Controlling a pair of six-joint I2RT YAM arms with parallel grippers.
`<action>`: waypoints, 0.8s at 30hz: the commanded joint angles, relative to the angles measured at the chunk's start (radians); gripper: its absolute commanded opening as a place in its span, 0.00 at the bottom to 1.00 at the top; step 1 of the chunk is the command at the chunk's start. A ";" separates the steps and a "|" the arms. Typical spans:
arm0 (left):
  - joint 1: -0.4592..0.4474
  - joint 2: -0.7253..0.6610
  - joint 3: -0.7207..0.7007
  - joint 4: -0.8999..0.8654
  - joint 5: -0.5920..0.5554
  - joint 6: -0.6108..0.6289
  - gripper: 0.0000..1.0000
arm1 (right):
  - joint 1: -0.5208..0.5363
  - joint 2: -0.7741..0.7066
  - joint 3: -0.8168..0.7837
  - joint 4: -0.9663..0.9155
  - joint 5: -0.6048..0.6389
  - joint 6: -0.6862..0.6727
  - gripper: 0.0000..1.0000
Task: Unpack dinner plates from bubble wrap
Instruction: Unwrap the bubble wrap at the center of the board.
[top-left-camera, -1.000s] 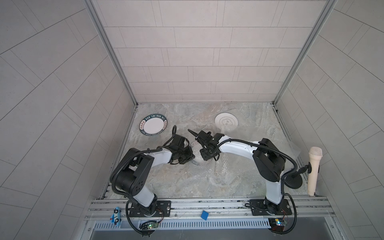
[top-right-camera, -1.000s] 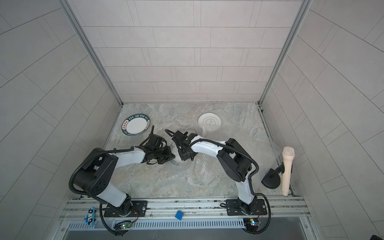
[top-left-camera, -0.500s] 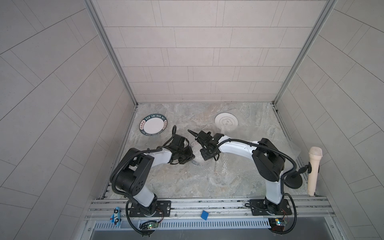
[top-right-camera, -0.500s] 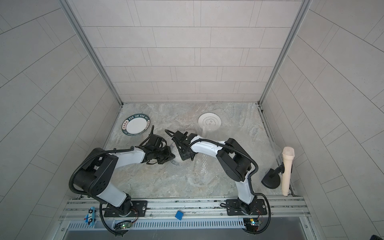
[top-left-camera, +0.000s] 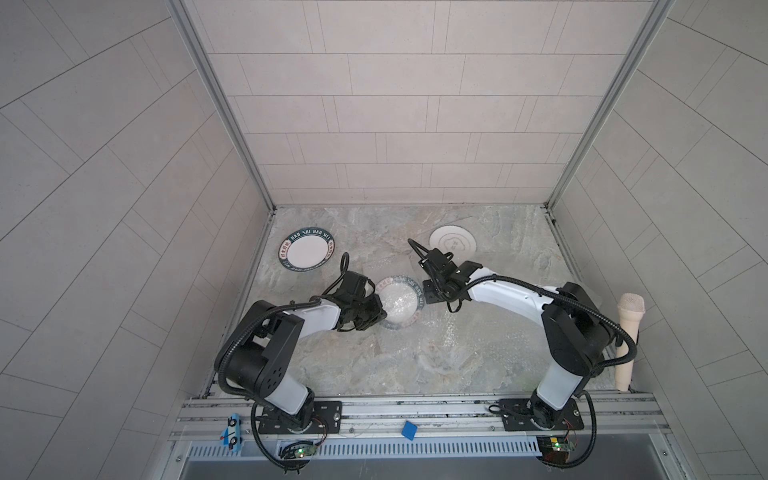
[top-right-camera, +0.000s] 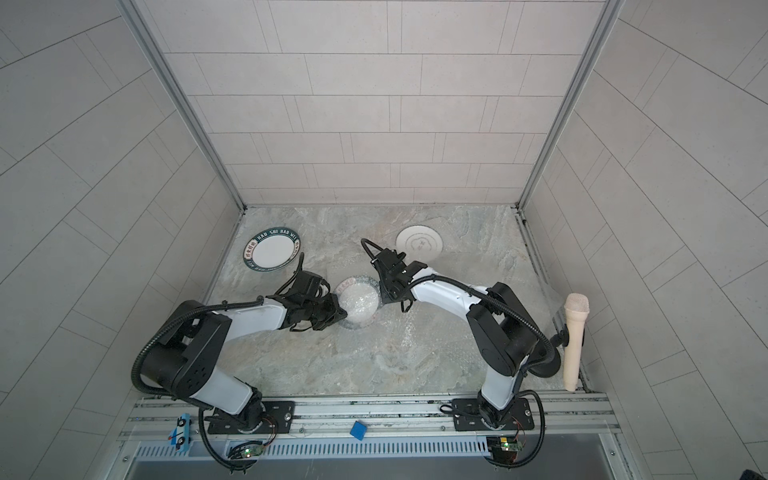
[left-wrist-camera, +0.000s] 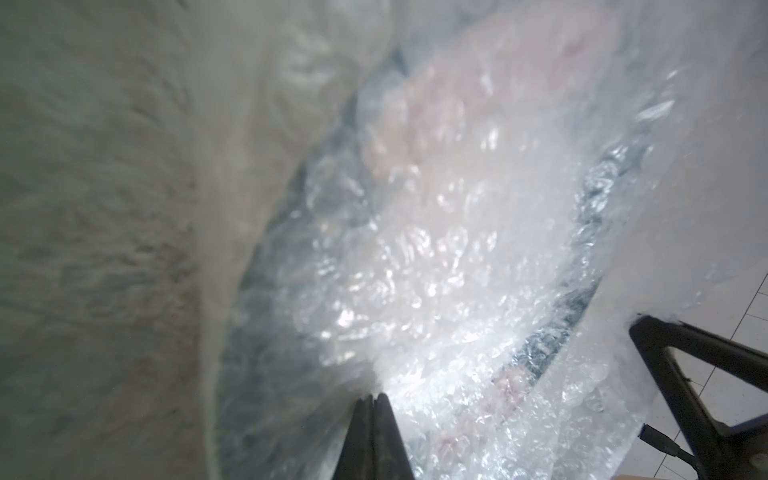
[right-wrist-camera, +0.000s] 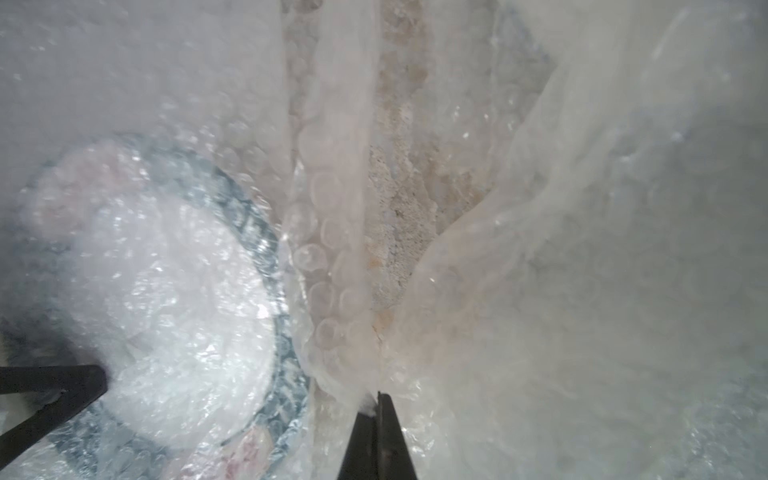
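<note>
A green-rimmed dinner plate (top-left-camera: 398, 302) is seen centrally under bubble wrap (right-wrist-camera: 332, 249); the wrap is pinched by the closed left gripper (left-wrist-camera: 374, 401) and closed right gripper (right-wrist-camera: 376, 401); the plate could be dragged or tipped by uneven pulling.

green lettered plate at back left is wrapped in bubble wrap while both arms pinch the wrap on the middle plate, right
No, the green lettered plate lies bare in both top views. The left fingers and right fingers do pinch the bubble wrap on the middle plate.
</note>
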 joint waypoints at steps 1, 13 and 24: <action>0.014 0.044 -0.051 -0.157 -0.096 0.005 0.00 | -0.021 -0.072 -0.059 0.011 0.038 0.057 0.00; 0.025 0.086 -0.015 -0.103 -0.017 0.022 0.00 | -0.052 -0.141 -0.075 0.011 0.009 0.046 0.53; 0.027 0.102 -0.011 -0.071 0.019 0.025 0.00 | -0.019 -0.122 0.056 0.001 -0.207 -0.074 0.61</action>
